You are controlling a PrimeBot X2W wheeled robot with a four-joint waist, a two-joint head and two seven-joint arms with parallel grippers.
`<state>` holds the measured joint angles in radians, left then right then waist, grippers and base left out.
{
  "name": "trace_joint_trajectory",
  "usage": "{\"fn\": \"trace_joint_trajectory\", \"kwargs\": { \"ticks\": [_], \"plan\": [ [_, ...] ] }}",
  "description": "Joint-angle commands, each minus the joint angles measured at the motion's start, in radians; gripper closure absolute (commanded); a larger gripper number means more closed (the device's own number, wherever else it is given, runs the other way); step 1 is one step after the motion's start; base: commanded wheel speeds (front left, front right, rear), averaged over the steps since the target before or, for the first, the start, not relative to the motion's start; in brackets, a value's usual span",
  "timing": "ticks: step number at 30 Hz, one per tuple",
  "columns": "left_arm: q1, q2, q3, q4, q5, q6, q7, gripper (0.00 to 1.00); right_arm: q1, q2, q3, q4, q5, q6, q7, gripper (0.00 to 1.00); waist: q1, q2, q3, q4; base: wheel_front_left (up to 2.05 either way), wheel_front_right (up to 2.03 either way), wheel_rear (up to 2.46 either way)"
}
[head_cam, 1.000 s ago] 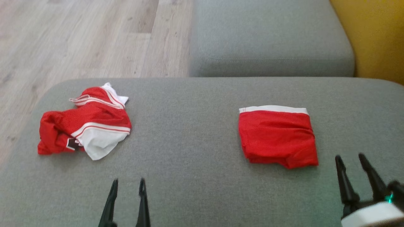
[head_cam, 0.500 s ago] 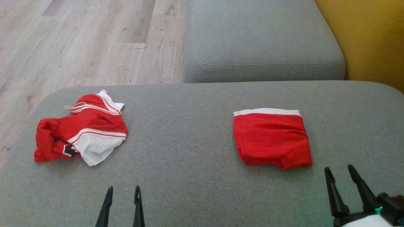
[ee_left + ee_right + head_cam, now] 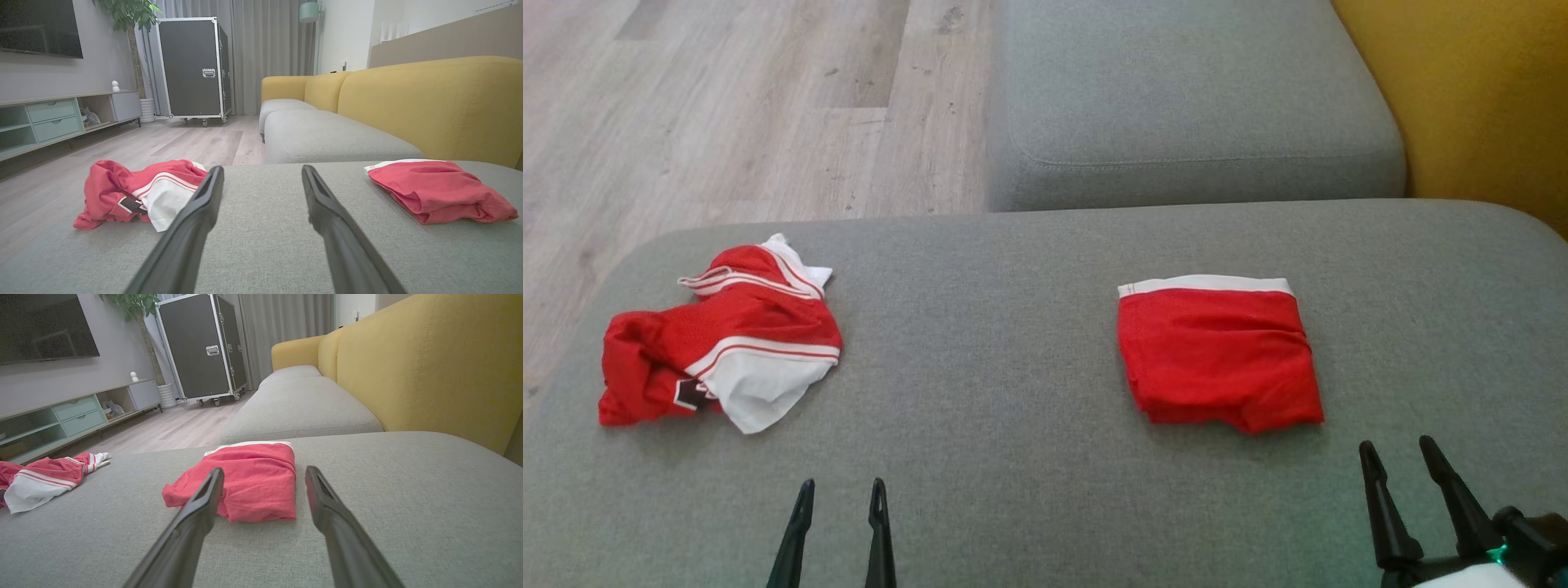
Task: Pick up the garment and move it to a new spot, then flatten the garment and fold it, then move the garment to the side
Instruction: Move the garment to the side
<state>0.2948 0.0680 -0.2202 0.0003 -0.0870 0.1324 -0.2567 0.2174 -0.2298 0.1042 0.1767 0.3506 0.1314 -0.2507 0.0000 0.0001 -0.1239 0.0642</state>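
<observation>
A crumpled red and white garment (image 3: 723,335) lies at the left of the grey sofa cushion (image 3: 988,343); it also appears in the left wrist view (image 3: 139,192) and far left in the right wrist view (image 3: 41,477). A folded red garment with a white waistband (image 3: 1217,351) rests flat at the right (image 3: 433,188) (image 3: 245,477). My left gripper (image 3: 840,494) is open over bare cushion near the front edge, nothing between its fingers. My right gripper (image 3: 1395,453) is open too, just in front of the folded garment, not touching it.
A second grey seat cushion (image 3: 1192,98) lies beyond, with the yellow sofa back (image 3: 1462,90) at the right. Wooden floor (image 3: 727,106) is to the left. A black wheeled case (image 3: 192,65) and a low TV cabinet (image 3: 57,118) stand far off.
The head camera has shifted, moving the whole scene left and slightly down. My right gripper has drawn back from the folded garment toward the front edge. Both garments lie unchanged.
</observation>
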Motion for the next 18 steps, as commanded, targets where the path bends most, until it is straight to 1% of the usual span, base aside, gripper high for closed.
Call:
{"fn": "trace_joint_trajectory", "kwargs": {
  "ticks": [1, 14, 18],
  "plan": [
    [-0.056, -0.01, 0.041, -0.033, 0.005, 0.003, -0.005, 0.0, -0.027, -0.016, 0.013, -0.027, -0.008, -0.001, -0.011, 0.0, 0.0, -0.0001, 0.002, -0.005, 0.0, 0.0, 0.0],
    [-0.063, -0.013, 0.046, -0.024, 0.005, -0.006, -0.005, 0.0, -0.029, -0.008, 0.011, -0.019, -0.011, -0.001, -0.011, 0.0, 0.0, -0.0001, 0.011, -0.014, 0.0, 0.0, 0.0],
    [-0.071, -0.015, 0.043, -0.021, 0.0, -0.005, -0.005, 0.0, -0.038, -0.011, 0.01, -0.018, -0.01, -0.001, -0.011, 0.0, 0.0, -0.0001, 0.032, -0.015, 0.0, 0.0, 0.0]
  ]
}}
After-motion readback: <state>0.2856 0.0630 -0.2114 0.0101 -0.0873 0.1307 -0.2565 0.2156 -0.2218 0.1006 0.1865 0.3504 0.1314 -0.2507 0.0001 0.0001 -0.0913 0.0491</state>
